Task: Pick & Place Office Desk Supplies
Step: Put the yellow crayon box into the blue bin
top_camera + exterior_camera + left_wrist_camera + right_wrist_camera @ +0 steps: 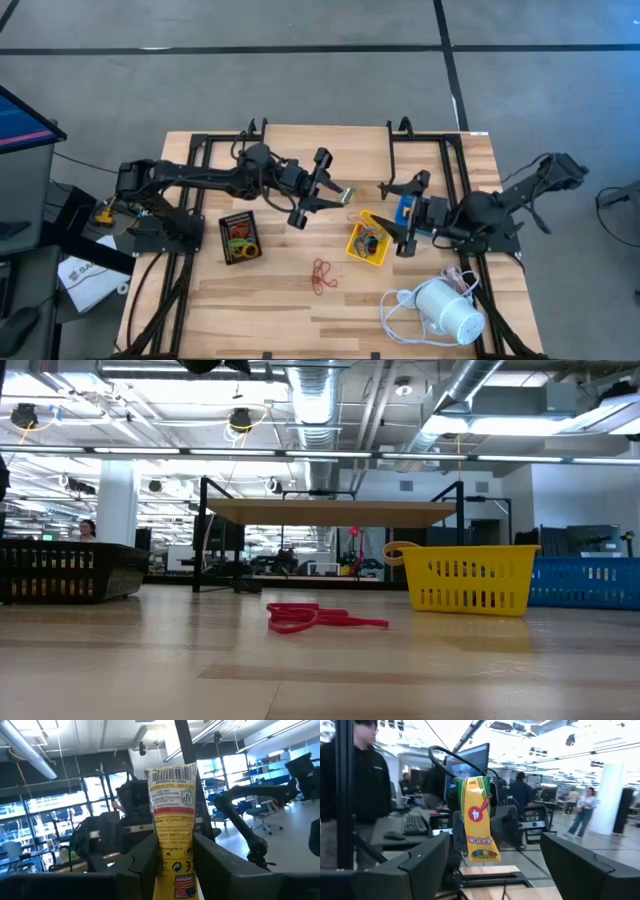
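Open table (300, 310) is left around the red rubber bands (322, 275), flanked by the black mesh tray (240, 238) and yellow tray (368, 240).

Grey floor (300, 90) with dark seams, exposed ceiling ducts (320, 400), strip lights (300, 453)

My left claw (333, 194) pinches a yellow crayon packet (347, 194) upright above the table; red rubber bands (322, 275) lie loose mid-table.

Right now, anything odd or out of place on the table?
Red rubber bands lie loose on the wood, outside the black tray and yellow tray. The left gripper holds a small Crayola packet aloft.
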Robot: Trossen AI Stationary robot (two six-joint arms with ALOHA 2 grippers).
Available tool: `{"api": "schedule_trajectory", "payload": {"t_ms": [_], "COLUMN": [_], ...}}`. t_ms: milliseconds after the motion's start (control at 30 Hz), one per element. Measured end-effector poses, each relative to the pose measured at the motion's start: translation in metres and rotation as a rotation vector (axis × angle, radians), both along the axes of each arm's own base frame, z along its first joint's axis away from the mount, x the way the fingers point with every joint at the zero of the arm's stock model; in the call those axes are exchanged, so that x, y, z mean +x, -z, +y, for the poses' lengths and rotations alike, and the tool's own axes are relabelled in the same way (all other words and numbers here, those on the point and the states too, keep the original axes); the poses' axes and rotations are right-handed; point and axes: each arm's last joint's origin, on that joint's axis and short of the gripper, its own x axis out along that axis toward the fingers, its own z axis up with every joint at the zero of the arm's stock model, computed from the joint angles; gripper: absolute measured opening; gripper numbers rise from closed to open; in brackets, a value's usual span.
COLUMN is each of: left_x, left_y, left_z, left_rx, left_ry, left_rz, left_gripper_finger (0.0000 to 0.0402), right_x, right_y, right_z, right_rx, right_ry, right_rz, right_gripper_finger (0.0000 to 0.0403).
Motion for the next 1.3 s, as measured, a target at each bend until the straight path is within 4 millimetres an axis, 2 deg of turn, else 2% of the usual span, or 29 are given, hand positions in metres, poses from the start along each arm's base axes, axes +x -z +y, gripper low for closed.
{"api": "schedule_trajectory", "payload": {"t_ms": [100, 367, 667, 1100, 1300], "left_x": [0.004, 0.029, 0.050, 0.054, 0.054], "left_y": [0.003, 0.024, 0.026, 0.025, 0.026], "left_z": [0.000, 0.005, 0.005, -0.002, -0.005], "left_rx": [0.005, -0.037, -0.050, -0.044, -0.029], "left_ry": [-0.023, -0.017, 0.019, 0.035, 0.034], "left_rz": [-0.019, -0.018, -0.009, 0.006, 0.003], "left_gripper_finger": [0.0110, 0.0110, 0.0110, 0.0109, 0.0111], "right_x": [0.003, 0.005, 0.008, 0.011, 0.011], "right_y": [-0.001, 0.001, 0.004, 0.006, 0.006], "right_z": [-0.004, -0.007, -0.011, -0.018, -0.017], "right_rx": [0.012, 0.028, 0.036, 0.045, 0.045], "right_ry": [-0.031, -0.064, -0.044, -0.015, -0.016], "right_rz": [-0.021, -0.016, 0.012, 0.029, 0.029], "right_gripper_finger": [0.0311, 0.0311, 0.0311, 0.0309, 0.0290]}}
